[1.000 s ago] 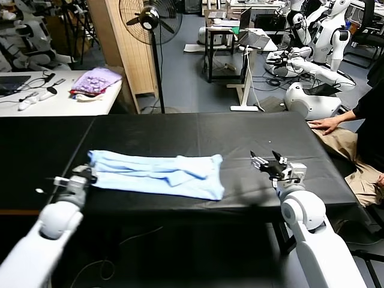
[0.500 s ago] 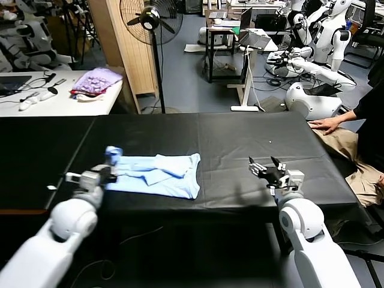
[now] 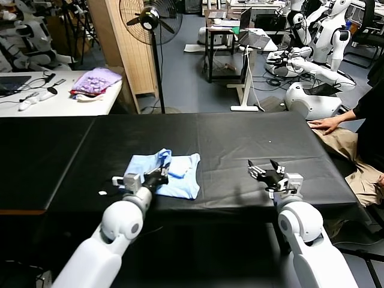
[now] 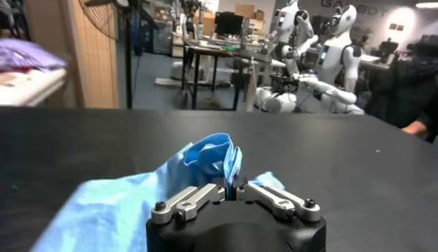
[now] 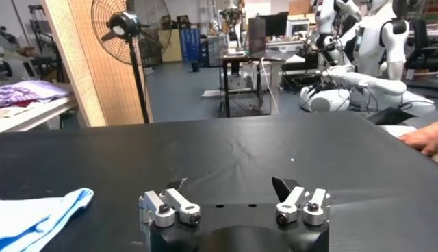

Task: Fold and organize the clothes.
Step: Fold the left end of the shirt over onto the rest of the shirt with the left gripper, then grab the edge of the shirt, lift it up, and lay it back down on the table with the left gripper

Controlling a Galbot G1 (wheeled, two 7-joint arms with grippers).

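The pale blue T-shirt (image 3: 174,175) lies bunched on the black table (image 3: 240,138), folded over on itself near the front edge. My left gripper (image 3: 161,174) is shut on a raised fold of the T-shirt (image 4: 212,157), holding that fold above the rest of the cloth. In the left wrist view the left gripper (image 4: 233,190) pinches the blue fabric between its jaws. My right gripper (image 3: 264,170) stands open over bare table to the right of the shirt, nothing between its fingers. In the right wrist view the right gripper (image 5: 230,185) shows the shirt's edge (image 5: 48,213) off to one side.
A white side table (image 3: 60,96) at the far left carries a purple-lilac cloth bundle (image 3: 96,81). A standing fan (image 3: 153,24) and a wooden panel stand behind the table. A person's hand (image 3: 327,125) rests at the table's right end.
My left gripper has carried the shirt's left edge to the right, over the rest of the cloth, so the shirt now lies much shorter. The right gripper has barely moved.
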